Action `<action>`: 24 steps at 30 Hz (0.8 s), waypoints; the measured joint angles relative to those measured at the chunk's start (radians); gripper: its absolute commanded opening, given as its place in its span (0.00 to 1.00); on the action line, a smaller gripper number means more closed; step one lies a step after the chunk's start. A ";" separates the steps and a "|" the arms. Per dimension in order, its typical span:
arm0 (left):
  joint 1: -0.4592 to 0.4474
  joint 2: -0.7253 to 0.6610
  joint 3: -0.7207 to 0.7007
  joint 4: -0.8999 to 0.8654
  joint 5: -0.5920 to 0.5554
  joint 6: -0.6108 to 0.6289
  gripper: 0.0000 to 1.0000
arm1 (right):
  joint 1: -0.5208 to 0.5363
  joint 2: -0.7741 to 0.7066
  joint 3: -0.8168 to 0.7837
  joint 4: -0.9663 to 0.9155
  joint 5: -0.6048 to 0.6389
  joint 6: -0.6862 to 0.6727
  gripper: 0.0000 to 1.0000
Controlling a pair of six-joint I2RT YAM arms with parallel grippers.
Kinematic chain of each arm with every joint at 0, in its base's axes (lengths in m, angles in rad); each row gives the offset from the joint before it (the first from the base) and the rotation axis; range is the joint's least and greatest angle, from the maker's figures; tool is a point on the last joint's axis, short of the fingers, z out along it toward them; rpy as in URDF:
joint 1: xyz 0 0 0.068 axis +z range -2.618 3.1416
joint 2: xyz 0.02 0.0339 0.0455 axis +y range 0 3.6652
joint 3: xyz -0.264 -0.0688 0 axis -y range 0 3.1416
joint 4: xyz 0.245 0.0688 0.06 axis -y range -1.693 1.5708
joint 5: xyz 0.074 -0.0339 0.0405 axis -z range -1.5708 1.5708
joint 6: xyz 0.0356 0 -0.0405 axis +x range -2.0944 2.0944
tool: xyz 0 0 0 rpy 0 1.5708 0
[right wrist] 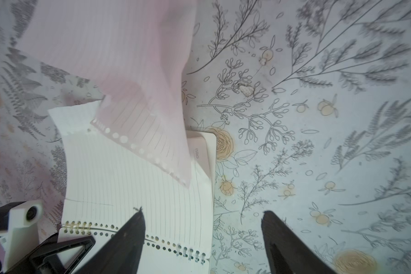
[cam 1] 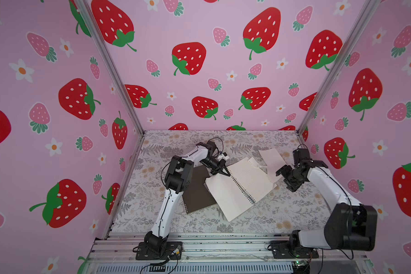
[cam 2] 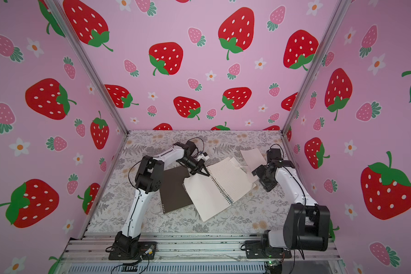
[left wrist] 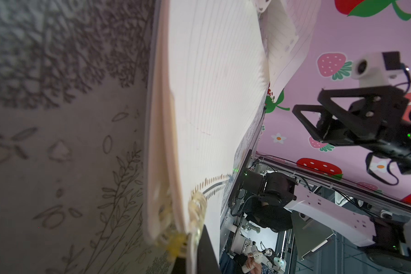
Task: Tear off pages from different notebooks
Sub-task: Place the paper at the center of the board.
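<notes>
The cream-white notebook [cam 1: 230,201] lies open in mid-table, lined pages [cam 1: 252,180] up and its cover folded out to the left. My left gripper [cam 1: 224,171] is shut on its far end by the spiral [left wrist: 197,208], a thin white edge between the dark fingers [left wrist: 207,251]. A torn-off page [cam 1: 271,157] with punched holes [right wrist: 138,147] lies loose behind the notebook, one corner draped over it. My right gripper [cam 1: 284,179] hovers open and empty at the notebook's right edge [right wrist: 209,189]. The dark brown-grey notebook [cam 1: 195,192] lies closed to the left, partly under the cream cover.
Pink strawberry-print walls [cam 1: 57,118] close in the left, back and right sides. Aluminium rails [cam 1: 211,242] carrying both arm bases run along the front. My left arm's elbow [cam 1: 178,173] hangs over the dark notebook's far corner. The floral table cover [cam 1: 294,213] shows at front right.
</notes>
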 measured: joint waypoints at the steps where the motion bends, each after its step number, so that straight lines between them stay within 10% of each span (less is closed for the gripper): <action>1: 0.000 0.000 0.004 0.000 0.000 -0.003 0.00 | 0.007 -0.031 0.004 0.001 0.017 -0.001 0.54; 7: -0.011 0.000 0.023 0.002 -0.002 -0.007 0.00 | 0.006 0.151 0.188 0.077 -0.059 -0.034 0.04; 16: -0.037 0.000 0.024 -0.002 -0.014 0.000 0.00 | -0.023 0.604 0.283 0.279 -0.216 -0.008 0.00; 24: -0.039 0.000 0.023 -0.003 -0.020 0.015 0.00 | -0.037 0.574 0.139 0.328 -0.242 0.000 0.00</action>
